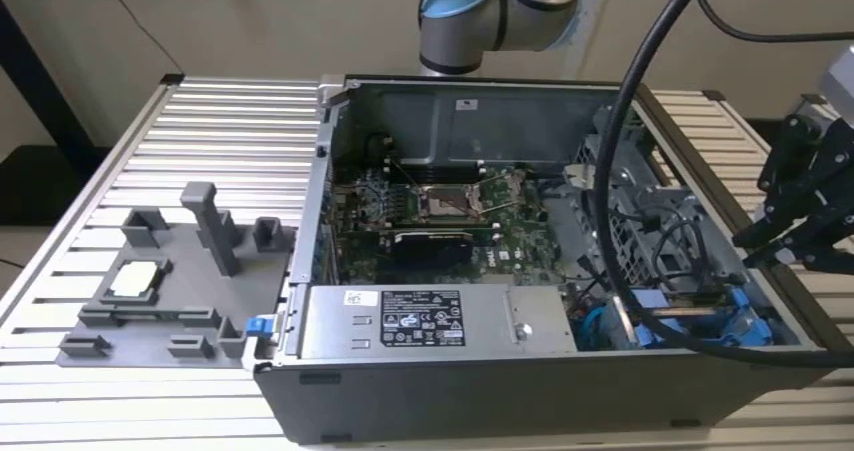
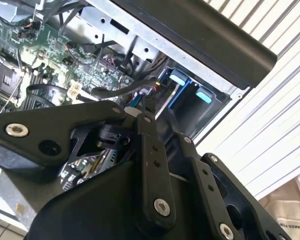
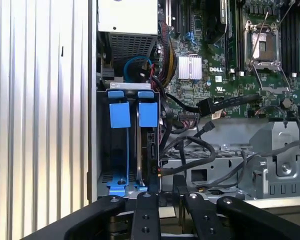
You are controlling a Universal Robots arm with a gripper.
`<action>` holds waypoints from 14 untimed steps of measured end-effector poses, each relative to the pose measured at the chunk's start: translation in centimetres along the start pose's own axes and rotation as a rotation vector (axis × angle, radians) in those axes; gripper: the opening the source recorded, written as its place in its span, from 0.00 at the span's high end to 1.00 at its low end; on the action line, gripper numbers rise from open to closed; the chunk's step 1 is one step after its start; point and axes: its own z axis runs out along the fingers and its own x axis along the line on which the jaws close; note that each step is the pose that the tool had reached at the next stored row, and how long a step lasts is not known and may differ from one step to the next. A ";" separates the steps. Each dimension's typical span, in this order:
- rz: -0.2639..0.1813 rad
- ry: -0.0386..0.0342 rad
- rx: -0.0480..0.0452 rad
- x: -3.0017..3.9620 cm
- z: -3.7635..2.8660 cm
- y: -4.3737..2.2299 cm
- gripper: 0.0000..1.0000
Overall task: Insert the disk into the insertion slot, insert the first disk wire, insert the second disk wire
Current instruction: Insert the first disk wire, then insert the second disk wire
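**Open dark grey computer case** (image 1: 441, 411) on a slatted aluminium table (image 1: 200, 121), centre of the exterior view.

- **Case contents.** The case holds a green motherboard (image 1: 454, 201) in its upper middle. A grey power-supply box with a white label (image 1: 427, 321) lies along its lower edge. In the lower right corner is the insertion slot (image 3: 104, 177), a grey sheet-metal drive bay with blue plastic fittings.
- **Disk.** The disk (image 3: 148, 116) sits in this bay, standing on edge. In the first wrist view its bright blue carrier bracket shows as two blue tabs side by side. Most of its silver-grey body is hidden by the bay.
- **Leads.** Black leads (image 3: 190, 150) curl just beside the bay, over a grey metal cage. Whether any of them is plugged into the disk cannot be told.
- **Tray.** At the exterior view's left, a grey plastic fixture tray with upright posts (image 1: 134, 341) lies on the table beside the case. A small pale square piece (image 1: 135, 279) rests in one of its recesses.
- **Gripper.** The black gripper (image 1: 767, 241) hangs at the exterior view's right edge, by the case's right wall and apart from the bay. Its black linkage crosses both wrist views. It stands slightly open, and it touches neither the bay nor the leads.
- **Cable and arm.** A thick black cable (image 1: 627, 151) arcs over the case's right half from the upper edge of the frame. The arm's blue-and-silver joint (image 1: 494, 11) stands at the upper middle.
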 end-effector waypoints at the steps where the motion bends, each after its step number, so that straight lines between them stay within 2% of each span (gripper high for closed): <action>1: 0.000 0.0000 -0.0001 0.00 0.00 0.00 0.73; 3: 0.000 0.0002 -0.0001 -0.01 -0.06 0.01 0.73; 8: 0.000 0.0000 -0.0001 -0.20 -0.83 0.09 0.73; 12: 0.001 0.0067 0.0001 -1.26 -0.77 0.11 0.73; 14: 0.001 0.0085 0.0002 -1.49 -0.95 0.14 0.73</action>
